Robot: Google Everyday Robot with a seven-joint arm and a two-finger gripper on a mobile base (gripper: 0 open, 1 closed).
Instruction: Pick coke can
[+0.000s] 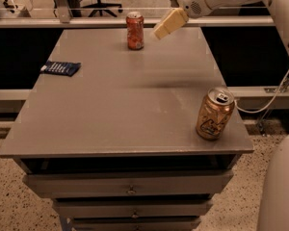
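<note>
The coke can, red-orange with whitish markings and a silver top, stands upright near the far edge of the grey table. My gripper hangs in the air just to the right of the can, a short gap away, its cream-coloured finger pointing down-left toward it. It holds nothing that I can see.
A gold-brown can stands upright near the table's front right corner. A dark blue packet lies at the left edge. Drawers sit below the tabletop. A cable hangs at the right. A rail and chair stand behind the table.
</note>
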